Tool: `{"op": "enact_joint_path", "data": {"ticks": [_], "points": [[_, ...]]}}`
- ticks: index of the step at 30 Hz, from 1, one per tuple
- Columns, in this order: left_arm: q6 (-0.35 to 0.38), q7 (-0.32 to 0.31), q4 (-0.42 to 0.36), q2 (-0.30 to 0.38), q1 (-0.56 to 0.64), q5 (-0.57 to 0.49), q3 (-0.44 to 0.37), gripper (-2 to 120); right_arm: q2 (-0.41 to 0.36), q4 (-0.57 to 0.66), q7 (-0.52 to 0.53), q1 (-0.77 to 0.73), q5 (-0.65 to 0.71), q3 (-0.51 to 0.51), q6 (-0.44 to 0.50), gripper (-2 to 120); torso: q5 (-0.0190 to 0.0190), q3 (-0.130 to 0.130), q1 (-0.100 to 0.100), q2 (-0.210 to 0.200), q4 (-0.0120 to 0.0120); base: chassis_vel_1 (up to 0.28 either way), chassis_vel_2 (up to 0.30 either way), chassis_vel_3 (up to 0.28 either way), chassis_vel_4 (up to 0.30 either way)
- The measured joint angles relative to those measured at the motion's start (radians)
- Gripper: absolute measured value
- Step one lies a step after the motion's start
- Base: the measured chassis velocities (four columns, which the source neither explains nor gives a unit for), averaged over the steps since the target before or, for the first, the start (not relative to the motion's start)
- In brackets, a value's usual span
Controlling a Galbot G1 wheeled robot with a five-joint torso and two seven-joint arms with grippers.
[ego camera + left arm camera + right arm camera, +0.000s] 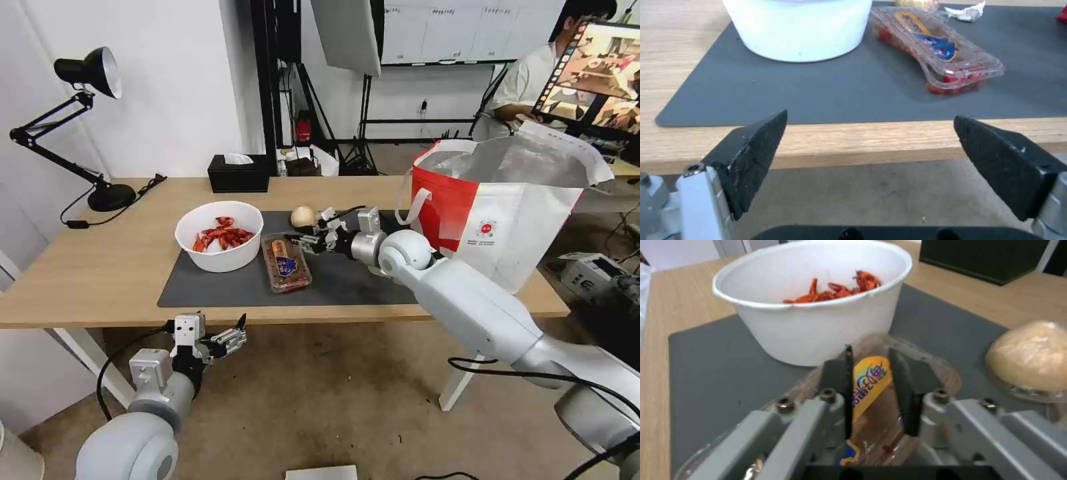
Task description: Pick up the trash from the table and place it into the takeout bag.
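Light wood makes up the table (pixel 100 267), which carries a dark grey mat (pixel 220 287) and, at its right end, the big red-and-white takeout bag (pixel 507 220) standing open with its foil lining showing. On the mat sit a white bowl (pixel 219 235) of red crayfish shells, a clear plastic tray (pixel 286 263) with red scraps just to the bowl's right, and a beige round lump (pixel 303 216) behind the tray. A small crumpled tissue (pixel 966 12) lies on the mat near the tray's far end.

Reaching in from the right, the right gripper (pixel 301 241) hovers low over the far end of the tray. Its fingers (pixel 838 373) stand narrowly apart, and the tray's yellow-and-blue label shows through the gap between them; whether the tips touch the lid is hard to tell. The lump lies just beside that gripper, the bowl straight ahead of it.

In front of the table's near edge, the left gripper (pixel 230 337) waits with its fingers (pixel 758 143) spread wide and nothing between them, pointing toward the bowl and tray.
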Motion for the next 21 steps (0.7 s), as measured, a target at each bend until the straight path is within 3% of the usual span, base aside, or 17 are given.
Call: {"op": "enact_joint_path", "data": {"ticks": [2, 7, 21], "points": [[0.000, 0.000, 0.000, 0.002, -0.001, -0.002, 0.000, 100, 0.003, -0.005, -0.002, 0.003, 0.000, -0.003, 0.000, 18, 0.0000, 0.000, 0.000, 0.000, 0.0000, 0.000, 0.000, 0.000, 0.000], [0.000, -0.003, 0.008, 0.020, -0.015, -0.024, -0.001, 100, 0.039, -0.075, -0.027, 0.025, -0.003, -0.014, 0.007, 0, 0.0000, 0.000, 0.000, 0.000, 0.0001, 0.000, 0.000, 0.000, 0.000], [0.001, -0.006, 0.041, 0.043, -0.060, -0.047, 0.019, 100, 0.085, -0.158, -0.091, 0.050, -0.011, -0.040, 0.012, 0, 0.0000, 0.000, 0.000, 0.000, 0.0000, 0.000, 0.000, 0.000, 0.000]]}}
